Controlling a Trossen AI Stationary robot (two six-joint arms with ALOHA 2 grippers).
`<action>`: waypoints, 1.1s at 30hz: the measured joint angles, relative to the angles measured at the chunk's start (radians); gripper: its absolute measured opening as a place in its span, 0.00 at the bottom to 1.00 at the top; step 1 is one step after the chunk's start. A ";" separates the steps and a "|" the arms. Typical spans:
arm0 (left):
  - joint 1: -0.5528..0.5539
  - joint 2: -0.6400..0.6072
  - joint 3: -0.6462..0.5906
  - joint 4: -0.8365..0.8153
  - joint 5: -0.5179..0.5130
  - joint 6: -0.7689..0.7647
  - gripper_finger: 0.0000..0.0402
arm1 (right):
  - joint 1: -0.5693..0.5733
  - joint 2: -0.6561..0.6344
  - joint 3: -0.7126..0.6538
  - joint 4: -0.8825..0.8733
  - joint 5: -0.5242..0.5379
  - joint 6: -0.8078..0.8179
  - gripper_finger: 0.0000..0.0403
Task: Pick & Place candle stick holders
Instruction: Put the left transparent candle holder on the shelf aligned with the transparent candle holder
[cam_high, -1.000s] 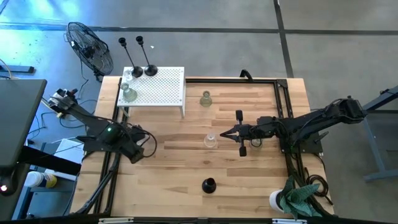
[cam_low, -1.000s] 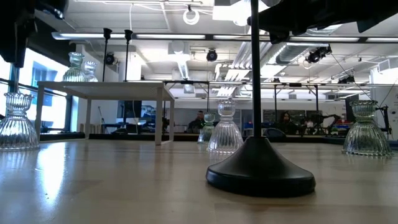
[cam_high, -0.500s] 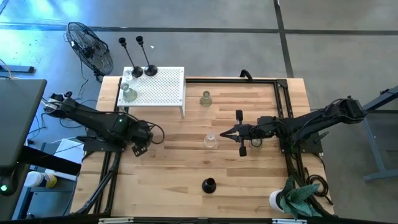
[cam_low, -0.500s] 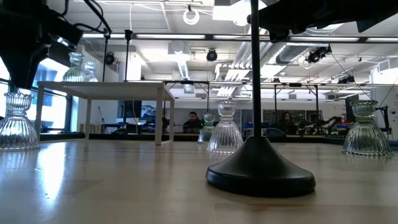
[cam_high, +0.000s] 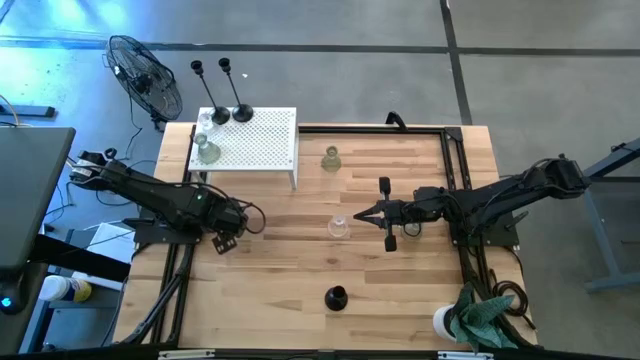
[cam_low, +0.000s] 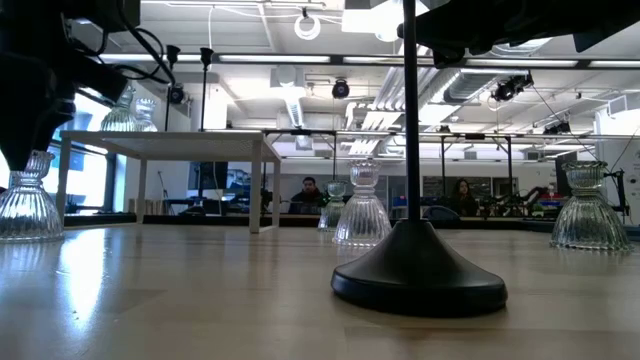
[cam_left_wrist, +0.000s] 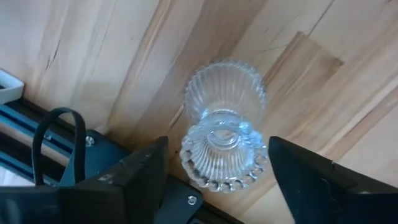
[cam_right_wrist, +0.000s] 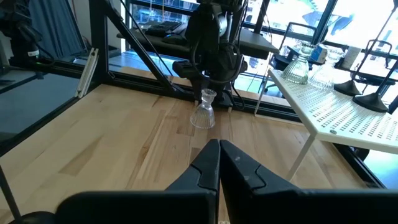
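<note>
A clear glass candle stick holder (cam_left_wrist: 224, 99) stands upright on its base near the table's left edge. My left gripper (cam_left_wrist: 217, 155) points straight down over it, open, with one finger on each side of the beaded top rim (cam_left_wrist: 199, 177); I cannot tell whether they touch it. The low view shows this gripper (cam_low: 30, 110) just above the holder (cam_low: 25, 195). My right gripper (cam_high: 358, 214) waits shut and level at mid-table, beside another glass holder (cam_high: 338, 226). A black holder (cam_high: 335, 297) stands near the front edge, and a third glass one (cam_high: 331, 158) farther back.
A white perforated rack (cam_high: 262, 148) at the far left carries two black holders (cam_high: 231, 113) and glass ones (cam_high: 208, 151). Black frame rails (cam_high: 180, 270) run along the left edge close to my left gripper. A white cup with green cloth (cam_high: 470, 318) sits at the near right corner.
My left gripper has come down and a little toward the table's right, turning at the wrist. It now stands over the glass holder at the left edge, its fingers around the holder's top. The holder has not moved.
</note>
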 joint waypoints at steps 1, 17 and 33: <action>0.000 0.000 0.000 0.005 0.002 0.006 0.63 | 0.000 0.000 0.000 0.000 0.000 0.000 0.00; 0.000 0.000 0.096 0.049 0.049 0.075 0.46 | 0.000 0.000 0.000 0.000 -0.001 0.001 0.00; 0.153 0.223 0.900 -0.329 -0.240 0.190 0.43 | 0.000 0.000 0.000 0.010 -0.001 0.003 0.00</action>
